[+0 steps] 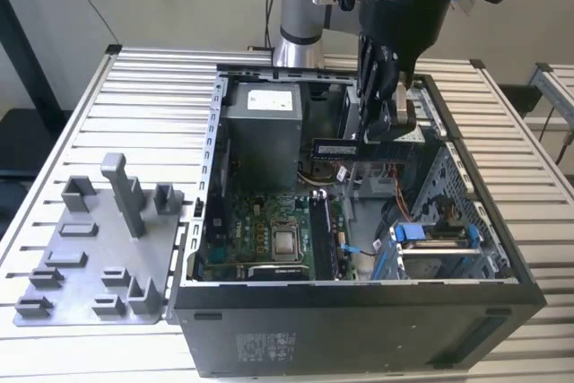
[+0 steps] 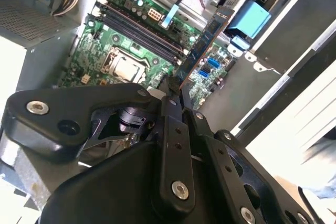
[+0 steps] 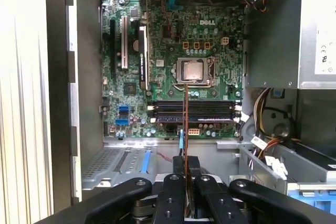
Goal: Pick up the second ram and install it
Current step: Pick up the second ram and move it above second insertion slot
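Closest in, the gripper (image 3: 185, 166) is pinching the second ram (image 3: 185, 119) across its two flat faces, fingers pressed onto the board near one long edge. In the first wrist view the stick runs edge-on away from the fingertips; in the second its flat face shows at a slant. In the exterior view the same stick (image 1: 336, 148) hangs level in the gripper (image 1: 377, 136), up in the air above the open computer case (image 1: 359, 329) and touching nothing else. We judge it light, thin and stiff: easy to carry, but it could pivot or slip in a narrow pinch, and its chips and contact edge look fragile. So the hold belongs on the faces around mid-length, with the contact edge left free. Beyond it lie the memory slots (image 3: 194, 111) on the green motherboard (image 3: 157, 72), with the CPU socket (image 3: 195, 70) just past them. The stick is well apart from the slots and not seated. Farther off, the grey fixture tray (image 1: 90, 257) sits beside the case on the exterior view's left.
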{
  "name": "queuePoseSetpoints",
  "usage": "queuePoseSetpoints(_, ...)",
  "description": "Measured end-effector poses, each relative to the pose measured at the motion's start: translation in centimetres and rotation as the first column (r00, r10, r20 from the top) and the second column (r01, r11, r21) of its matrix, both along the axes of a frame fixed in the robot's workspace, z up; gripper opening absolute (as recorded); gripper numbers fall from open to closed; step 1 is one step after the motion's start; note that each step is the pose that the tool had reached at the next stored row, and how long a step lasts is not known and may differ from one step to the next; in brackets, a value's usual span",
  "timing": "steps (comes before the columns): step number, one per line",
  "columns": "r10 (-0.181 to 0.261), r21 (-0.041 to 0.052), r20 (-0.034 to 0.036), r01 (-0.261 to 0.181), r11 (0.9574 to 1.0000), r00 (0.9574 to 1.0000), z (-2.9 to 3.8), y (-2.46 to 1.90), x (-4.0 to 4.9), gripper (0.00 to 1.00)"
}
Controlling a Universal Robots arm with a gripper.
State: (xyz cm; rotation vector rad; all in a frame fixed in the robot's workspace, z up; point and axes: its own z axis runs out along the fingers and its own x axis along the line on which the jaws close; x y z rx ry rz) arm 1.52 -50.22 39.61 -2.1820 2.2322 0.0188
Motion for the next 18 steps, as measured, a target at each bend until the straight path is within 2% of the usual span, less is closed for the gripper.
queuePoseSetpoints(18,0.0,-0.0001,0.0,0.0,1.0,1.0,-0.02,3.37,-0.36,0.14)
